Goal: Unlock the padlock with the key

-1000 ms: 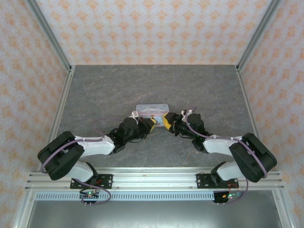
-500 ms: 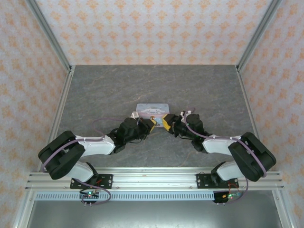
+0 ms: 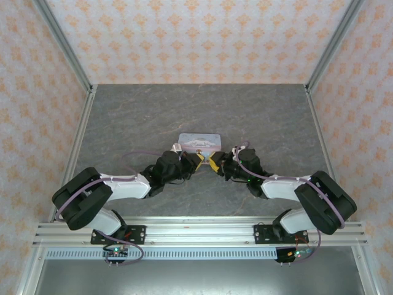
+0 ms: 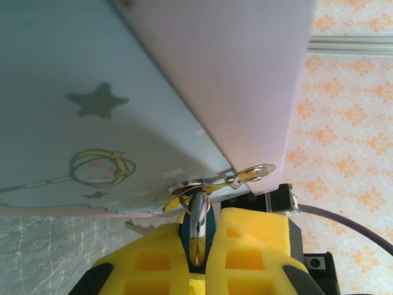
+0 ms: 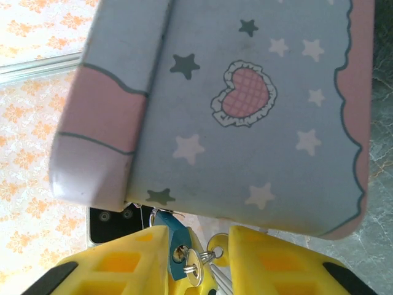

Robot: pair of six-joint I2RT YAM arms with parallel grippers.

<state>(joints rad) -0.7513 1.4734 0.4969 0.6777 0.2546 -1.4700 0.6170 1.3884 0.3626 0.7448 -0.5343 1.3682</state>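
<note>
A pastel rectangular tin box point(image 3: 198, 141) printed with stars and a heart is seen near the middle of the grey stone-patterned tabletop point(image 3: 135, 117). Both grippers are found at the tin's near side. The tiny dark blue-green padlock point(image 5: 174, 241) is hung from the tin's metal hasp point(image 4: 184, 185) on that side, between the two grippers.

The left gripper point(image 3: 197, 161) is pressed together on what is judged to be the padlock's body, so the lock is steadied from the left.

In the right wrist view the padlock's round keyhole face is turned toward the right gripper point(image 3: 213, 163). A small silvery key point(image 5: 194, 275) on a thin wire ring point(image 5: 216, 243) is seen just beside that face, low between the yellow foam fingers point(image 5: 276, 258). Those fingers are set partly apart, with padlock, key and ring in the gap. Whether the key is pinched cannot be told, nor whether its blade is seated in the keyhole.

The coming move is judged to turn on one line. The key's long axis has to be matched to the keyhole's axis, which is pointed away from the tin toward the right arm. The right arm is the nearer to the key, so the turning is best left to it while the lock is held by the left.
</note>
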